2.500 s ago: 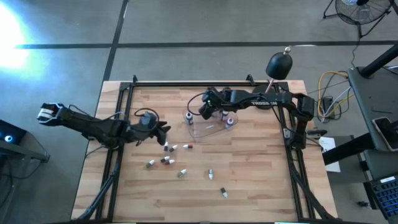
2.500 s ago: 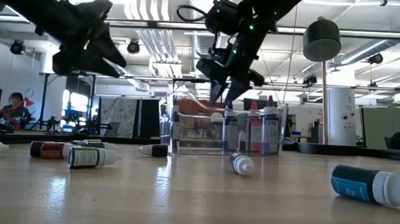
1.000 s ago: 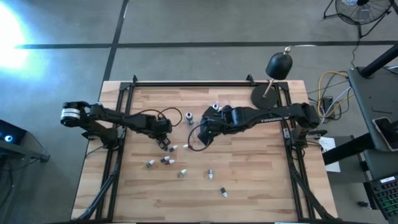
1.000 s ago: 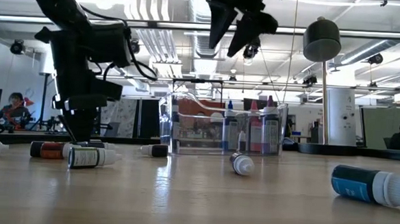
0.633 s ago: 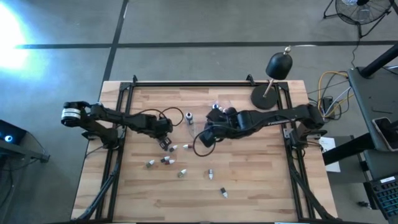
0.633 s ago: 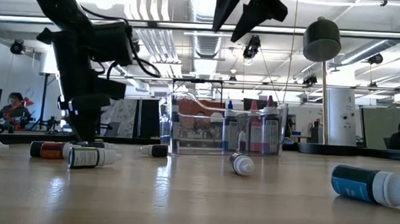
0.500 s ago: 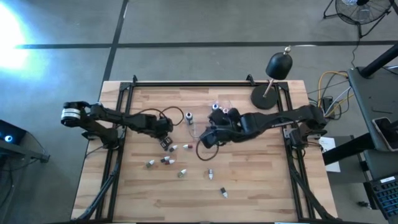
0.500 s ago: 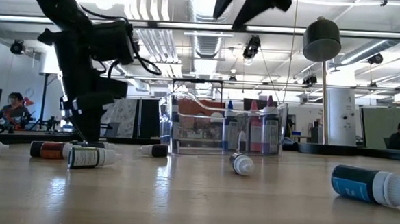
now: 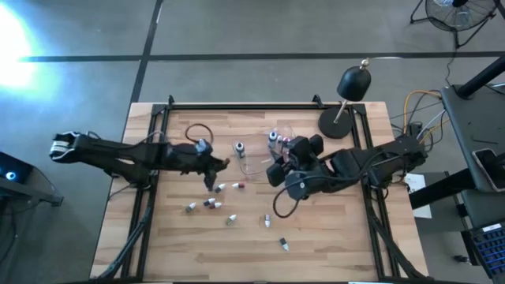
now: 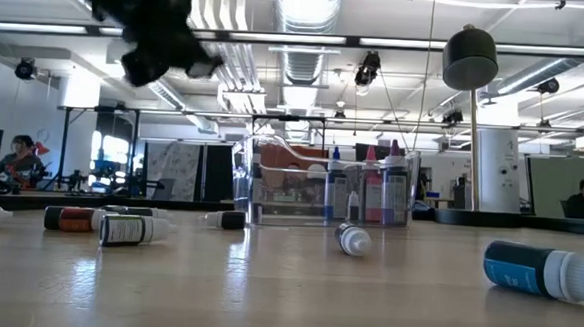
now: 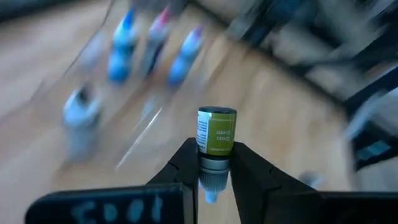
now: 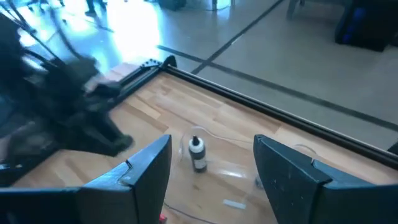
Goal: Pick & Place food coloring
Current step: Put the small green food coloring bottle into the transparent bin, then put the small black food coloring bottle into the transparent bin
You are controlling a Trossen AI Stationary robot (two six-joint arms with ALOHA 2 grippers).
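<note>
My left gripper (image 9: 219, 166) hangs above the table's middle left, shut on a small food coloring bottle (image 11: 216, 132) with a green label. Several more food coloring bottles (image 9: 211, 203) lie on their sides on the wood below and nearer the front. Others stand upright in the clear tub (image 10: 331, 191). One bottle (image 12: 197, 153) stands at the tub's left end. My right gripper (image 12: 211, 174) is open, raised just near of the tub (image 9: 264, 158), with nothing between its fingers. My left gripper pinches the green-labelled bottle at its narrow neck and cap end (image 11: 214, 165) between its two fingers. The labelled body sticks out past the fingertips, in line with them. The bottle is lifted clear of the table.
A black lamp base with a round head (image 9: 353, 83) stands at the far right corner. Black frame rails (image 9: 237, 105) run along the table's far edge and sides. A bottle (image 10: 539, 270) lies near the front right in the low view. People sit in the room beyond.
My left gripper has shut on a bottle on the table, then risen with it and swung toward the tub, now slanting downward. The bottle is now clear of the wood. My right gripper has risen and drawn back from the tub toward the near right.
</note>
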